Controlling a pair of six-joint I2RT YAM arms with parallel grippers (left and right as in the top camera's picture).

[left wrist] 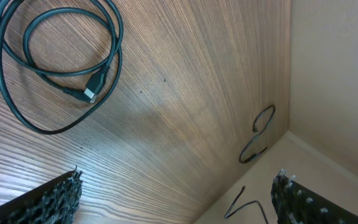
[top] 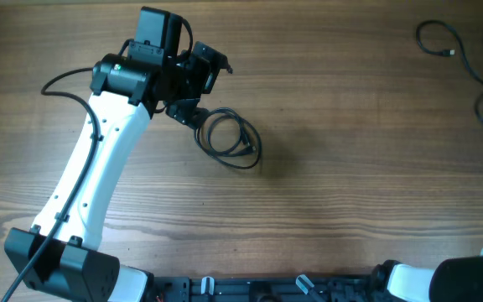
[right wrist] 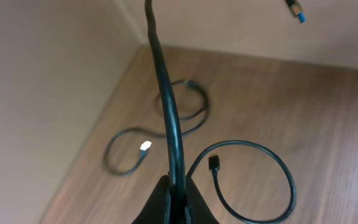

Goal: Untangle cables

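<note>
The left gripper [left wrist: 176, 196] has its jaws spread fully wide with nothing between them, hovering over the table [left wrist: 185, 93]. 1 coiled cable [left wrist: 92, 92] lies apart from them in the upper left of the left wrist view. The right gripper [right wrist: 176, 199] is clamped on 1 black cable [right wrist: 168, 106] that rises out of the frame's top. 2 loose loops [right wrist: 241, 143] lie on the wood below.
</note>
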